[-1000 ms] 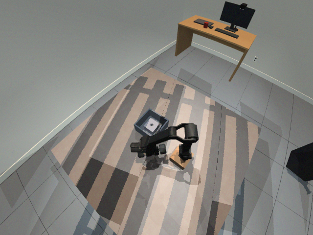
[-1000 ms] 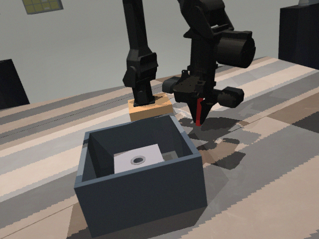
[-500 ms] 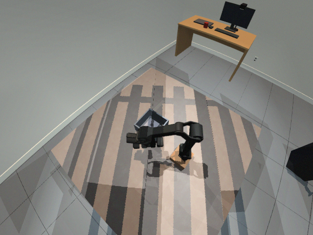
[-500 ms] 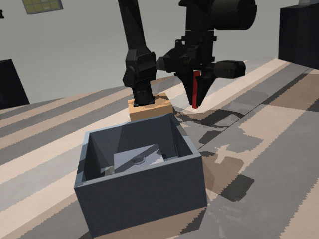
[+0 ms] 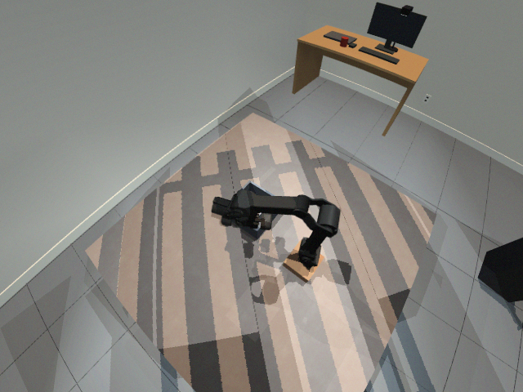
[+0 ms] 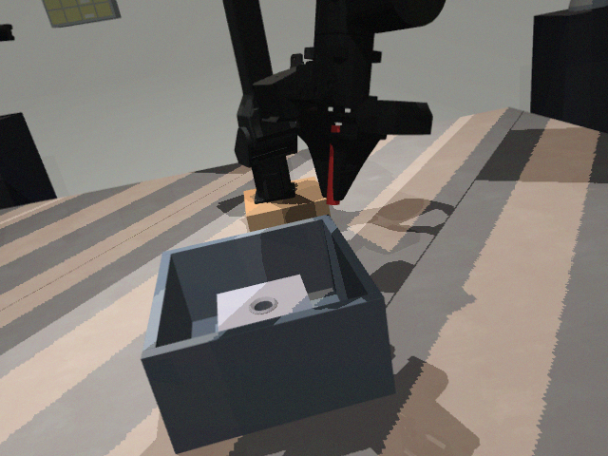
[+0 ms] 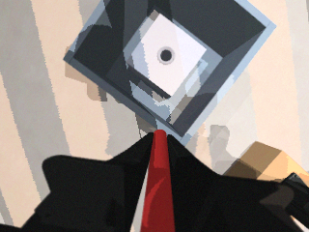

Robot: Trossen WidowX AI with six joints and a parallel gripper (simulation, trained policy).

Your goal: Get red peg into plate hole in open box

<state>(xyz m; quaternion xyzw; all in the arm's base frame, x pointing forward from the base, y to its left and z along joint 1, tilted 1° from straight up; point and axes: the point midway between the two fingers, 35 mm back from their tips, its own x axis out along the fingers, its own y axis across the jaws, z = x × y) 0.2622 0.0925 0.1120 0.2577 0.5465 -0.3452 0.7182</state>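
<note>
Gripper (image 6: 333,196) (image 7: 159,137): fingers pinching the red peg (image 6: 331,171) (image 7: 159,181), which hangs near upright, its lower end above rim level, outside the hole. Exterior view, left to right: open blue-grey box (image 6: 275,377) (image 7: 227,87) on the striped floor; inside, at the bottom, a white plate (image 6: 230,312) (image 7: 185,47), its ringed hole unfilled; behind the box, the arm's wooden base block (image 6: 257,220) (image 5: 297,269) (image 7: 258,157); then the gripper with the peg.

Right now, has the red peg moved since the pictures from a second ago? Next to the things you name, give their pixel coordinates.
Yes. In the exterior view, the red peg (image 6: 331,181) (image 7: 159,193) has shifted left and up, closer to the box's (image 5: 257,189) (image 6: 275,377) (image 7: 218,84) far right corner.
</note>
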